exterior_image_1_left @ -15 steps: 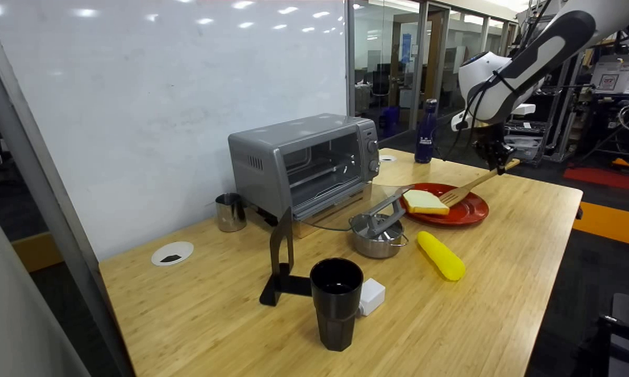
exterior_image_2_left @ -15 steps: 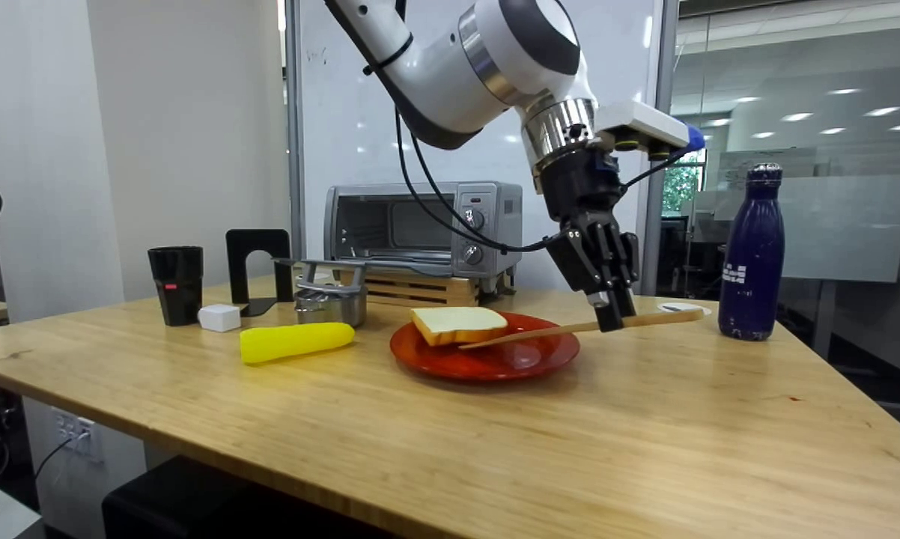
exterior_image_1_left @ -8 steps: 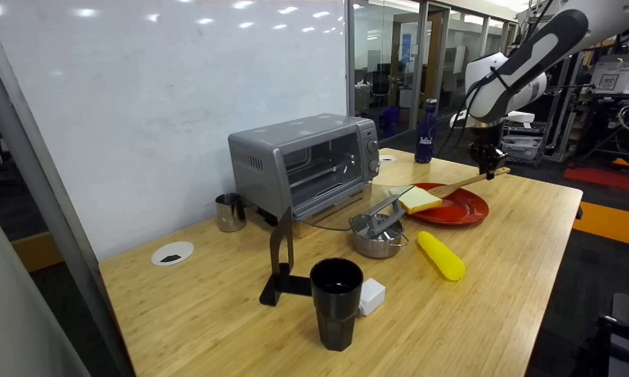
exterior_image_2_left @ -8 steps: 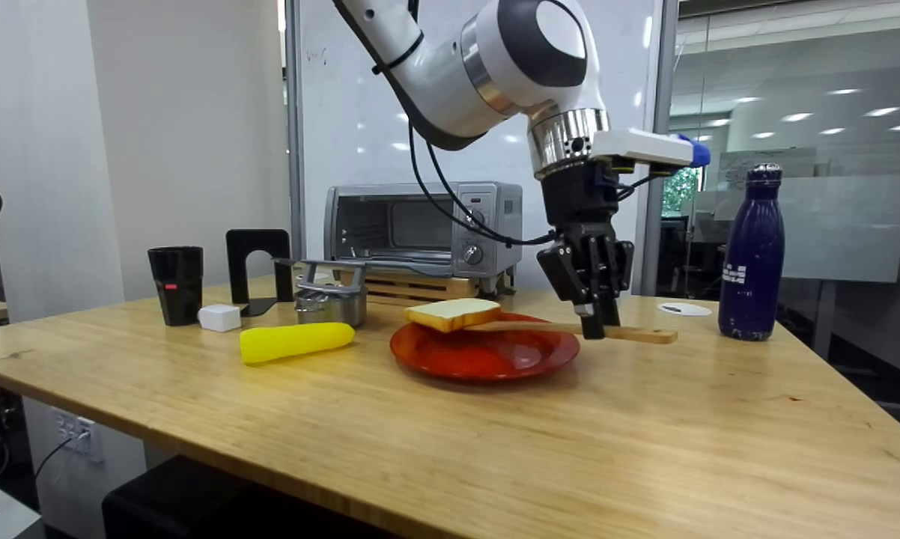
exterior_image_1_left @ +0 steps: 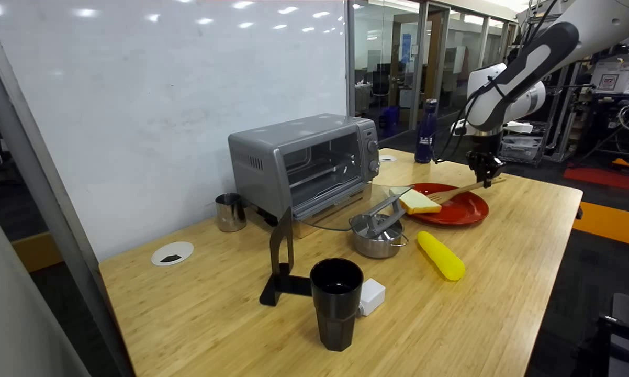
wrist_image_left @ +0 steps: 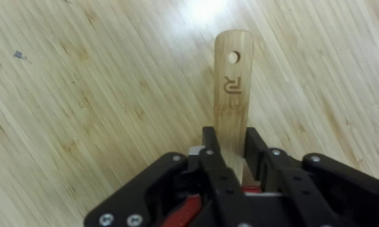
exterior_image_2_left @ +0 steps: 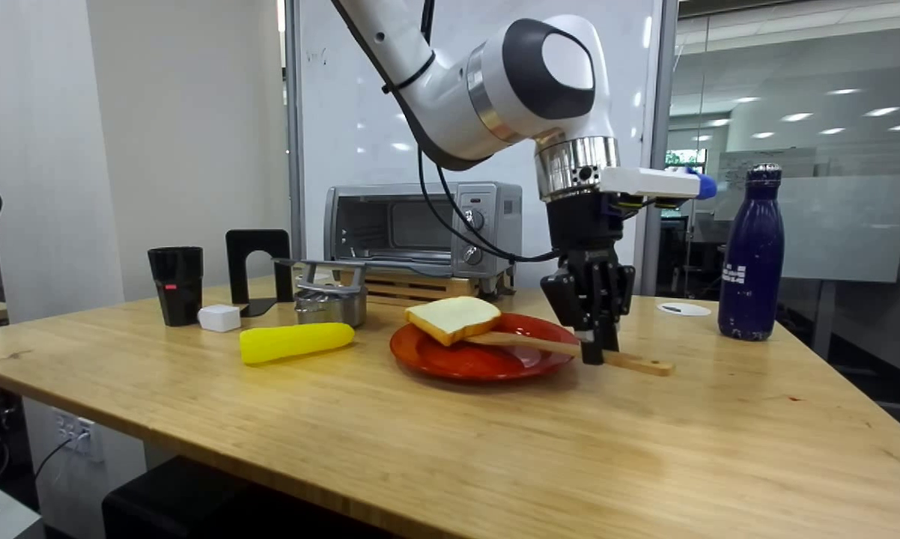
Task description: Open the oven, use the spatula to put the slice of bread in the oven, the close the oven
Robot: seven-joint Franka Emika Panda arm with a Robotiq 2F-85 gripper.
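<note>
Near ten o'clock on the red plate (exterior_image_2_left: 480,368) in an exterior view, the slice of bread (exterior_image_2_left: 456,318) meets the spatula (exterior_image_2_left: 555,346) your gripper (wrist_image_left: 230,138) pinches: ease it level and well under before lifting toward the oven (exterior_image_2_left: 412,224) at eleven.

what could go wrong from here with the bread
The bread lies at the edge of the red plate, so more pushing might send it off.

The spatula meets the slice's edge, but I can't tell how far under it reaches; lifting now could tip the slice.

In both exterior views the open oven door's handle shows above the steel pot, so the pot might get knocked when the door moves.
</note>
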